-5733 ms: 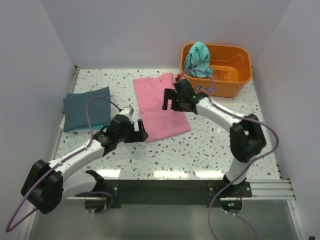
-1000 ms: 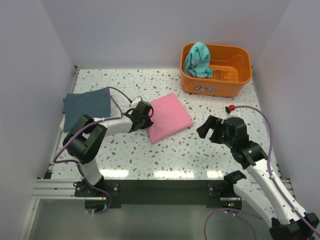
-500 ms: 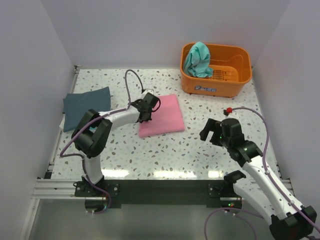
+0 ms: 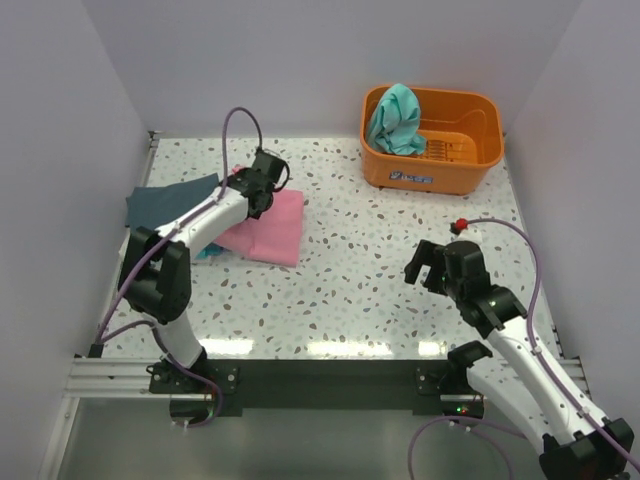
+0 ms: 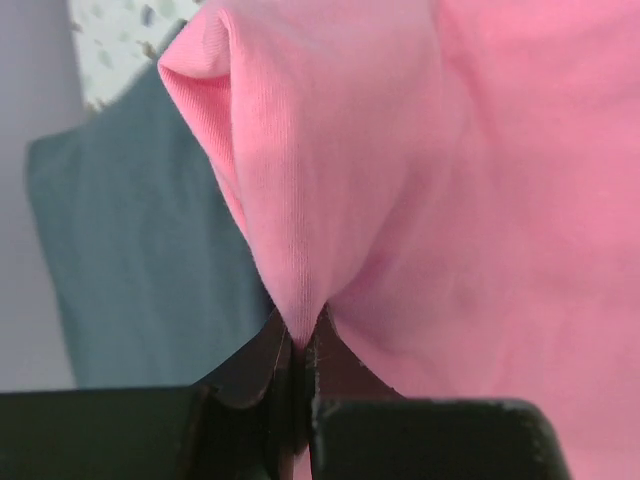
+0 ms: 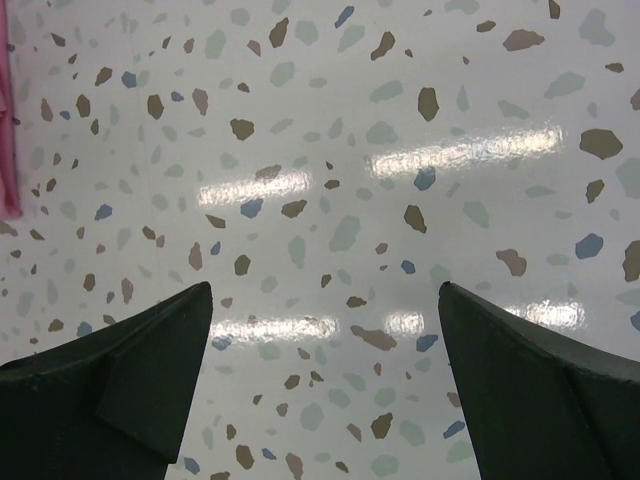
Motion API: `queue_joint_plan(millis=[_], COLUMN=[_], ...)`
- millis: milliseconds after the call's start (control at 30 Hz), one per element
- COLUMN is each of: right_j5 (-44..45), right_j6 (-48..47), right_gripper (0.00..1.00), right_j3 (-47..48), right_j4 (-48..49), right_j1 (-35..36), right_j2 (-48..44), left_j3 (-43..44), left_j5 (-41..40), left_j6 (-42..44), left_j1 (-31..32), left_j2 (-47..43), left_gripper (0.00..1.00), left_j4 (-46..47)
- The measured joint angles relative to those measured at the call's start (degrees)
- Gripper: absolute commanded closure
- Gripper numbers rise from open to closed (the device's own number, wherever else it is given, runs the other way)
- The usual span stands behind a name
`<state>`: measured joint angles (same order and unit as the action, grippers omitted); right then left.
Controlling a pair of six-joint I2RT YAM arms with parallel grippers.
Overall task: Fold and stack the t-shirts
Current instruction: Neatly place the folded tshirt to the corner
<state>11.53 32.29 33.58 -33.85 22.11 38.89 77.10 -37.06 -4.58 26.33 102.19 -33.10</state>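
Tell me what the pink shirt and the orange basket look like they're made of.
The pink shirt looks like soft, matte cotton knit, probably jersey: fine ribs show up close and it bunches in soft folds. The orange basket looks like rigid moulded plastic, with smooth even walls and a slotted floor.

We see the held t-shirt (image 5: 430,150) clamped in the jaws of the left gripper (image 5: 297,345). It spreads ahead and right of them, partly over the flat t-shirt (image 5: 140,250) to their left. Table (image 6: 330,130) lies under the spread jaws of the right gripper (image 6: 325,310). Bunched t-shirt (image 4: 395,118) sits in basket (image 4: 470,165).
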Motion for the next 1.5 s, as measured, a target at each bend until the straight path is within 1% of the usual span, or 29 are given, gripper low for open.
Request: queue_joint_plan(millis=[200,333,533,767,933,1133,1200,1333,1367,1400,1467,1500], right_j5=[0.50,1.20,2.99,4.44,4.48,4.46,4.46,4.48,4.46,4.48,4.57,4.72], right_j6=[-0.02,0.02,0.28,0.52,0.70,0.76,0.76,0.92,0.98,1.05,1.09,1.09], right_gripper=[0.01,0.01,0.01,0.01,0.01,0.01,0.01,0.01,0.01,0.01,0.01,0.01], right_j3=[-0.26,-0.33,-0.33,-0.33,-0.33,-0.33,-0.31,-0.31,-0.31,-0.31,-0.31,-0.31], right_j4=[0.02,0.02,-0.02,-0.02,-0.02,0.17,0.17,0.24,0.33,0.35,0.35,0.35], right_j1=[0.00,0.00,0.00,0.00,0.00,0.00,0.00,0.00,0.00,0.00,0.00,0.00], right_j2=[1.57,2.91,3.61,3.89,4.66,6.19,7.28,8.07,8.07,8.09,8.09,8.09], left_j3=[4.31,7.19,12.00,16.94,16.26,10.99,8.59,4.09,3.56,3.54,3.58,3.78], left_j5=[-0.59,0.61,2.19,2.73,2.99,4.13,2.78,-3.02,-4.46,-5.64,-7.82,-8.94], left_j6=[11.69,16.33,18.27,16.28,16.09,15.65,15.67,15.74,15.74,15.74,15.43,15.15], left_j1=[-2.38,-3.85,-8.41,-14.49,-16.17,-18.82,-20.28,-23.43,-24.09,-24.57,-25.31,-25.59], left_j2=[-5.53,-8.04,-10.08,-11.47,-12.96,-17.05,-17.90,-17.22,-16.33,-15.19,-12.02,-10.25], left_gripper=[1.00,1.00,1.00,1.00,1.00,1.00,1.00,1.00,0.93,0.75,0.80,0.67], left_j4=[-0.52,-0.74,-3.17,-6.08,-6.78,-5.55,-3.52,1.49,2.47,3.13,4.83,5.25])
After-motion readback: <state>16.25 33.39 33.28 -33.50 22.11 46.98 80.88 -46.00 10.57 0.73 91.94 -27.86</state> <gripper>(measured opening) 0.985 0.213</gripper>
